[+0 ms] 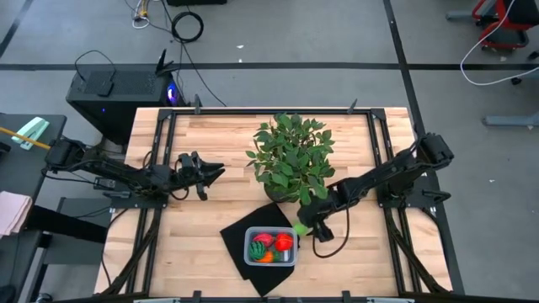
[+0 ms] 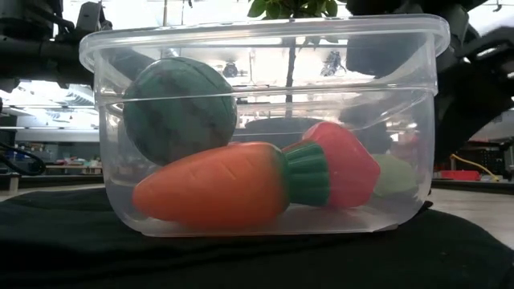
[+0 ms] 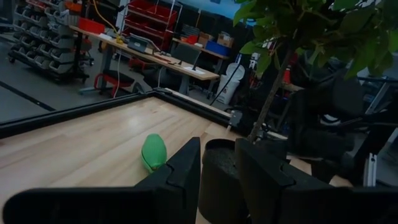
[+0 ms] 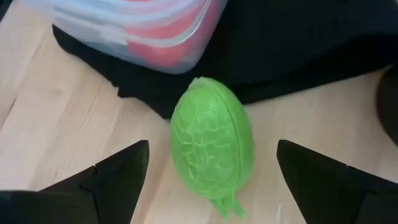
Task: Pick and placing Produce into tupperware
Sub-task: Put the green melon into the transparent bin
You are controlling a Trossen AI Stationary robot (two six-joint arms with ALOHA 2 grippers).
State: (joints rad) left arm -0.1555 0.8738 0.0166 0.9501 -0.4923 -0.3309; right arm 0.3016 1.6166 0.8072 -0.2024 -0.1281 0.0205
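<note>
Lettuce (image 4: 212, 144) lies between the spread fingers of the right gripper (image 4: 211, 186), beside the tupperware (image 4: 137, 31)

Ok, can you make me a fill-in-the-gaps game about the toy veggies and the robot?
1. The orange carrot lies inside the clear ____.
2. The tub sits on a black ____.
3. The light green piece lies on the wooden ____, outside the tub.
4. The right end effector around it is ____.

Missing words: tub; mat; table; open
</note>
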